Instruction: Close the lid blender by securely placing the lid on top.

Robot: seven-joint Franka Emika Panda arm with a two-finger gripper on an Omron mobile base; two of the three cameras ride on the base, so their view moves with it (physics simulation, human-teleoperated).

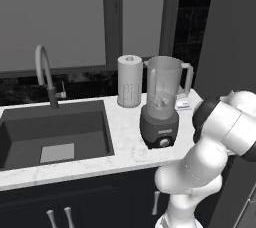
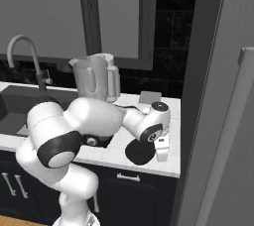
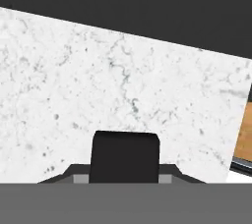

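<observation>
The blender (image 1: 160,106), a clear tall jar with a side handle on a dark grey base with a round knob, stands open-topped on the marble counter; it is also visible behind my arm (image 2: 94,82). The lid (image 2: 138,152), a flat round black disc, hangs low over the counter's front edge to the right of the blender. My gripper (image 2: 159,150) points down beside it and looks shut on its edge. In the hand view the lid shows as a dark block (image 3: 125,155) between the jaws, over bare marble.
A white ribbed paper-towel roll (image 1: 129,81) stands just left of the blender. The sink (image 1: 52,132) and tap (image 1: 46,74) fill the counter's left. A tall dark cabinet wall (image 2: 218,96) bounds the counter's right end. A small flat grey item (image 2: 150,96) lies at the back.
</observation>
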